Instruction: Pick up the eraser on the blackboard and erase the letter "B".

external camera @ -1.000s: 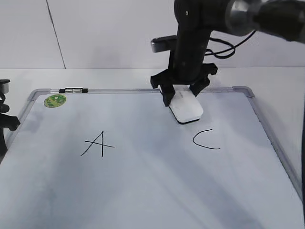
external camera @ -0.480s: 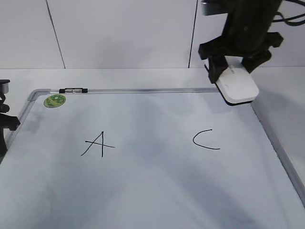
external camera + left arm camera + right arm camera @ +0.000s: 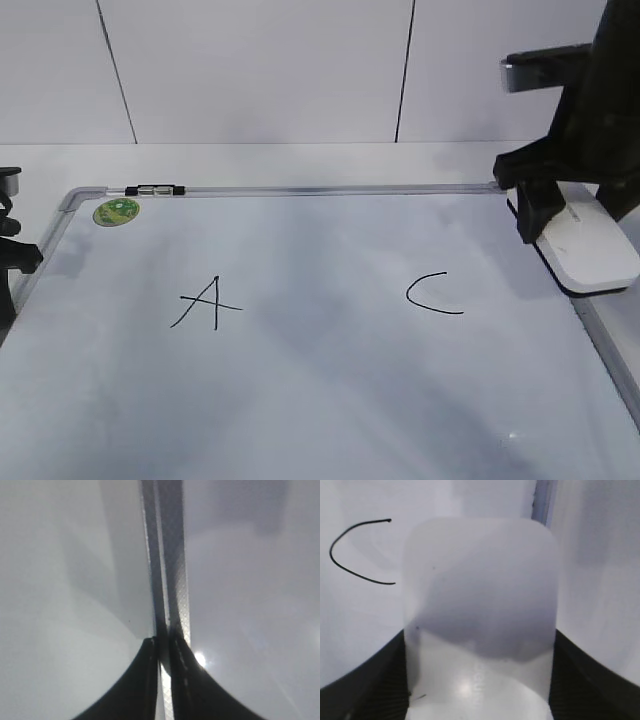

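Observation:
The white eraser (image 3: 588, 248) is clamped in my right gripper (image 3: 577, 226), well above the right frame of the whiteboard (image 3: 320, 380). In the right wrist view the eraser (image 3: 480, 605) fills the middle between the black jaws of the right gripper (image 3: 480, 692). No letter "B" shows; the board between the black "A" (image 3: 205, 302) and "C" (image 3: 432, 293) is bare. My left gripper (image 3: 12, 258) sits at the board's left edge. In the left wrist view its jaws (image 3: 164, 647) are closed on the grey frame (image 3: 170, 555).
A green round sticker (image 3: 116, 211) and a small black-and-silver clip (image 3: 154, 188) sit at the board's top left. The "C" (image 3: 355, 555) lies left of the eraser in the right wrist view. A white wall stands behind the table.
My right gripper has carried the eraser from the board's top middle, up and to the right, over the right frame. The left arm has not moved.

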Robot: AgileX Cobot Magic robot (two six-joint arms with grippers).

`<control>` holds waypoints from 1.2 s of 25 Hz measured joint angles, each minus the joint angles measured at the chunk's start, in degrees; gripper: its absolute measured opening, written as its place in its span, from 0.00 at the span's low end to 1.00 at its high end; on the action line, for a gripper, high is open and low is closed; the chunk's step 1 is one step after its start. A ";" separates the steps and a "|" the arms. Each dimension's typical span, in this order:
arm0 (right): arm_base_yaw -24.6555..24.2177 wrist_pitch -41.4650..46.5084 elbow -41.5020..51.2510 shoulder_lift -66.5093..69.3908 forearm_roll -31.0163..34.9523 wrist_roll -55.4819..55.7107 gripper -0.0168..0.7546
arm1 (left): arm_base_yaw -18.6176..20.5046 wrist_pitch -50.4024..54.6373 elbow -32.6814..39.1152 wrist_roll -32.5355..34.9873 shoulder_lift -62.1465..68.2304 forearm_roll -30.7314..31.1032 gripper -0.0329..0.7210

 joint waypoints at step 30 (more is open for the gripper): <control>-12.14 -12.11 3.85 12.28 11.72 -11.06 0.70 | 0.00 0.43 0.00 0.00 0.00 -1.32 0.08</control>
